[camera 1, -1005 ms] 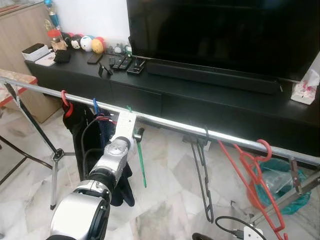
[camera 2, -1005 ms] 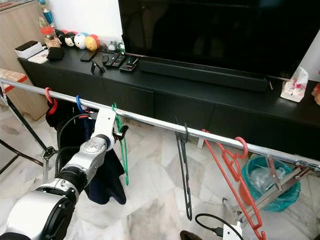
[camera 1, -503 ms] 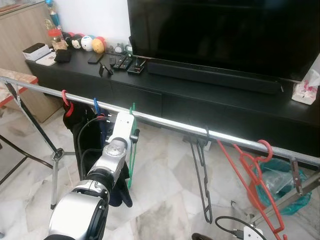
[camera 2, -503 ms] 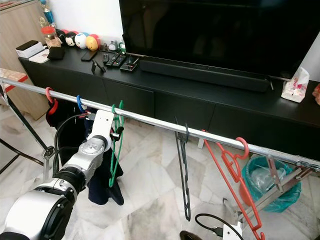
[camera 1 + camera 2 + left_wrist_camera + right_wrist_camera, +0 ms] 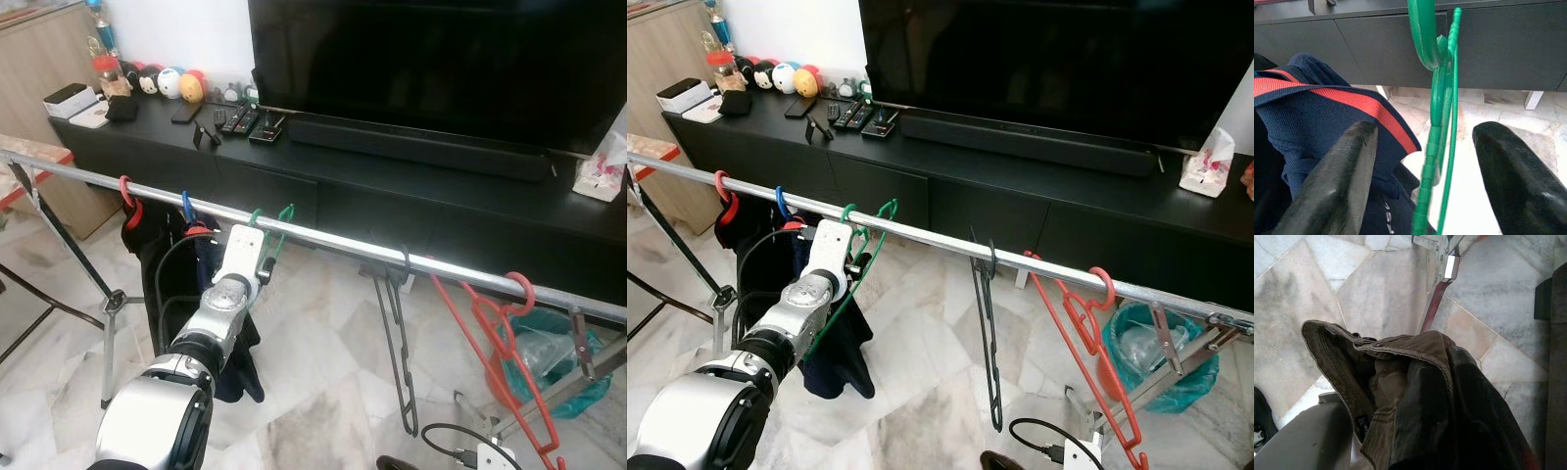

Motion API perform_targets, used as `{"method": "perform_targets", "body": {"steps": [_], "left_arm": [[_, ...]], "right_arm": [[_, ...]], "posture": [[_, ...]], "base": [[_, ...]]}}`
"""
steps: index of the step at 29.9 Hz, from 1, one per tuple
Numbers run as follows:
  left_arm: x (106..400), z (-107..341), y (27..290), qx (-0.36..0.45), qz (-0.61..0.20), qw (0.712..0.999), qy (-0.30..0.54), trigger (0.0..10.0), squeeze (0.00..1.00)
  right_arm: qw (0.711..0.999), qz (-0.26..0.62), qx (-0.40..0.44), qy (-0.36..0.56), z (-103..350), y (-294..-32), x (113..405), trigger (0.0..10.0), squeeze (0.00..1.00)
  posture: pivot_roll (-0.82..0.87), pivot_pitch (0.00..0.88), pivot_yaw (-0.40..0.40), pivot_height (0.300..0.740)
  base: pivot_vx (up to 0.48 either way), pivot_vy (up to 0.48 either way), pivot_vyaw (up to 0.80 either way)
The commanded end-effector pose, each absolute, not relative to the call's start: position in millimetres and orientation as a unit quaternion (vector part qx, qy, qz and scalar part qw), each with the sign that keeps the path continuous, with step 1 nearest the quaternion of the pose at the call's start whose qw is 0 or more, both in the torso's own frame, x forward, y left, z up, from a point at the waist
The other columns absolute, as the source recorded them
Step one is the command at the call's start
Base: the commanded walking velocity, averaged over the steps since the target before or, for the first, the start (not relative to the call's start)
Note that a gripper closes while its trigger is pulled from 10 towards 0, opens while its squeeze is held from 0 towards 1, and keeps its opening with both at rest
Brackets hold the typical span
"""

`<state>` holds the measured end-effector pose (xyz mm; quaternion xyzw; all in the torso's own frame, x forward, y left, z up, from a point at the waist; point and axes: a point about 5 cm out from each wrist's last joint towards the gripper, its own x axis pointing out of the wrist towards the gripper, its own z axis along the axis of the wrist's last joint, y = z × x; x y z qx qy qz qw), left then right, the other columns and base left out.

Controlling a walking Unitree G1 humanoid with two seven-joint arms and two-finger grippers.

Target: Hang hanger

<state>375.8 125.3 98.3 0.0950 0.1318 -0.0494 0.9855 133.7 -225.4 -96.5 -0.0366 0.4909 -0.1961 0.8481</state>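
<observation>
A green hanger [image 5: 277, 227] hangs by its hook on the silver clothes rail [image 5: 441, 266], right of the dark clothes. My left gripper [image 5: 263, 266] sits just below the rail beside it. In the left wrist view, the left gripper [image 5: 1425, 129] is open, and the green hanger [image 5: 1436, 98] runs down between the black fingers [image 5: 1354, 161] without touching either. A navy garment with a red stripe [image 5: 1327, 98] lies against one finger. In the right wrist view, a brown garment [image 5: 1381, 377] is bunched in my right gripper above the marble floor.
A black hanger [image 5: 397, 333] and red hangers [image 5: 495, 343] hang further right on the rail. Dark clothes [image 5: 157, 255] hang on red and blue hooks to the left. Behind stands a black TV cabinet [image 5: 392, 186]. A teal bin bag [image 5: 544, 352] and the rack's frame sit at the right.
The green hanger, which already hung by its hook over the rail, has turned and now has one end up past the rail. The left gripper has drawn back slightly.
</observation>
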Motion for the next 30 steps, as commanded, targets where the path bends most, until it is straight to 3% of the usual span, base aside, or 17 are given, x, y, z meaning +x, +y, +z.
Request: {"method": "perform_targets", "body": {"steps": [1, 15, 30], "left_arm": [[373.6, 93.0, 131.3, 0.082, -0.044, 0.985, 0.145, 0.0, 0.0], [374.2, 95.2, 131.7, 0.019, -0.068, 0.988, 0.138, 0.0, 0.0], [374.8, 97.3, 128.6, 0.01, -0.087, 0.987, 0.133, 0.0, 0.0]], "right_arm": [[0.848, -0.196, -0.034, 0.491, -96.8, -224.8, 133.1, 10.0, 0.0], [0.848, -0.193, -0.037, 0.492, -96.6, -226.1, 133.0, 10.0, 0.0], [0.848, -0.192, -0.037, 0.492, -96.9, -225.0, 132.8, 10.0, 0.0]], "posture": [[0.03, 0.0, 0.02, 0.74], [0.03, 0.0, 0.015, 0.74], [0.03, 0.0, 0.017, 0.74]], "base": [[0.0, 0.0, 0.0], [0.0, 0.0, 0.0], [0.0, 0.0, 0.0]]}}
